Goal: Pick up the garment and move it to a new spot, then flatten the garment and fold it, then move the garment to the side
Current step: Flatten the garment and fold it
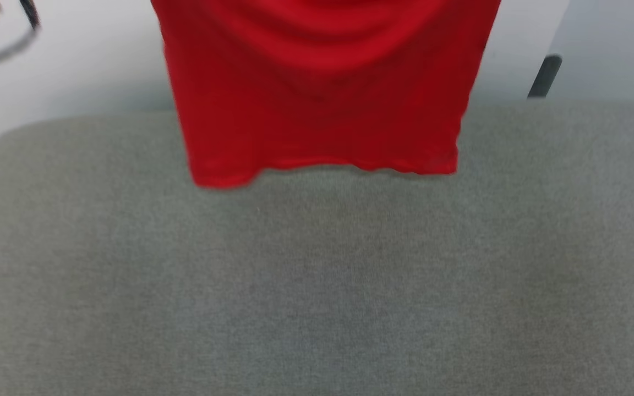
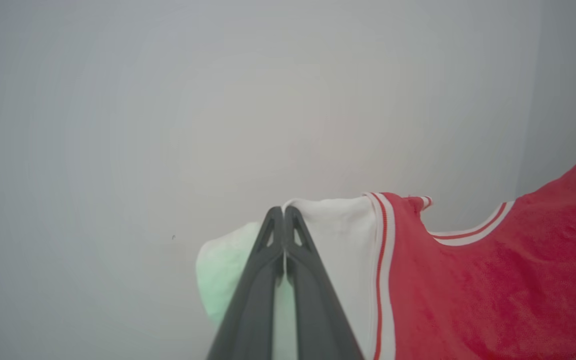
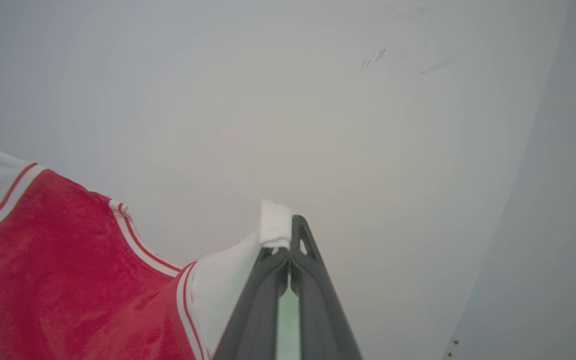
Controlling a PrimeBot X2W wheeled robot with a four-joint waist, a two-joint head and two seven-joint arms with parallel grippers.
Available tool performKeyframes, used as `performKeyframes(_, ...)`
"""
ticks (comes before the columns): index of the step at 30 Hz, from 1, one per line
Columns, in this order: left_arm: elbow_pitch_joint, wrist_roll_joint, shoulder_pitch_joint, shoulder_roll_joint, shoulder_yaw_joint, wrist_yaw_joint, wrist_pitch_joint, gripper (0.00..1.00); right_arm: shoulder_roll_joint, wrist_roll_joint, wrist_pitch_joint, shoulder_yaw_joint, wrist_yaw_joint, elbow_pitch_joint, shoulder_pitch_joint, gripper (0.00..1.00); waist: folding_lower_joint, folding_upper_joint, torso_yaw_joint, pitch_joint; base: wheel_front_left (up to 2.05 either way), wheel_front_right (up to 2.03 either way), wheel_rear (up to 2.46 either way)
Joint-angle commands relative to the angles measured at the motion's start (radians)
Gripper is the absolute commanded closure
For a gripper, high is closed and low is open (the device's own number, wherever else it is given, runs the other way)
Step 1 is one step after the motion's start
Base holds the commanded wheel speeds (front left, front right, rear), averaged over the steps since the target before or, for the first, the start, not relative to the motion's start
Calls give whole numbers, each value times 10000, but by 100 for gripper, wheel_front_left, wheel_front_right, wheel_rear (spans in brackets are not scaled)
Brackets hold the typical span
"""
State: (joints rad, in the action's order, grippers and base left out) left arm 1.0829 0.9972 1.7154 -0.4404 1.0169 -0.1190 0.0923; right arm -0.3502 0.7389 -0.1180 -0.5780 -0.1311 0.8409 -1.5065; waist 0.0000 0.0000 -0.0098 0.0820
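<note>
The garment [image 1: 317, 93], a red T-shirt, hangs in the air in the head view, its lower hem dangling just above the far part of the grey padded surface [image 1: 317, 286]. In the left wrist view my left gripper [image 2: 284, 212] is shut on the garment's white sleeve [image 2: 338, 235], with the striped seam and red body [image 2: 493, 290] stretching off to the right. Over in the right wrist view my right gripper [image 3: 290, 222] is shut on the other white sleeve [image 3: 273, 227], and the red body [image 3: 58, 270] spreads to the left.
The grey padded surface fills the lower part of the head view, with a pale wall [image 1: 86, 60] behind it. A dark post [image 1: 545, 76] stands at the back right. A grey cable [image 1: 11, 49] hangs at the upper left.
</note>
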Motion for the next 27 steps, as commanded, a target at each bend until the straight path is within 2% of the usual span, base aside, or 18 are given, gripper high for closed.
performKeyframes(1,31,-138,297,0,-11,9,-227,100,-90,15,172,-84,7,80,-274,100,0,0,-124,827,0,0,0)
performKeyframes(6,133,-438,1347,69,-68,195,-977,100,-244,-399,1080,-315,7,384,-1220,100,0,0,-231,2175,0,0,0)
performKeyframes(10,240,-643,2179,223,-119,337,-1498,100,-393,-1002,2349,-386,7,783,-2035,100,0,0,-266,3377,0,0,0)
performKeyframes(12,272,-669,2421,250,-130,361,-1584,100,-408,-1172,2600,-401,7,926,-2248,100,0,0,-274,3676,0,0,0)
performKeyframes(17,402,-905,3643,445,-313,583,-2551,100,-420,-2038,3702,3,7,1607,-3470,100,0,0,-230,5190,0,0,0)
performKeyframes(19,422,-964,4116,519,-376,552,-2877,100,-515,-2546,3816,365,7,1716,-3941,100,0,0,-144,5755,0,0,0)
performKeyframes(21,411,-772,4713,584,-651,539,-3112,100,-639,-3196,3827,896,7,1275,-4457,100,0,0,-39,6398,0,0,0)
performKeyframes(24,329,-864,5099,711,-798,467,-3408,100,-708,-4325,3814,1816,7,498,-4494,100,0,0,123,7183,0,0,0)
performKeyframes(25,179,-983,5270,754,-889,414,-3505,100,-716,-5032,3814,2401,7,29,-4392,100,0,0,272,7632,0,0,0)
performKeyframes(27,98,-955,5314,766,-1002,405,-3547,100,-640,-5296,3815,2731,8,-160,-4297,100,0,0,327,7830,0,0,0)
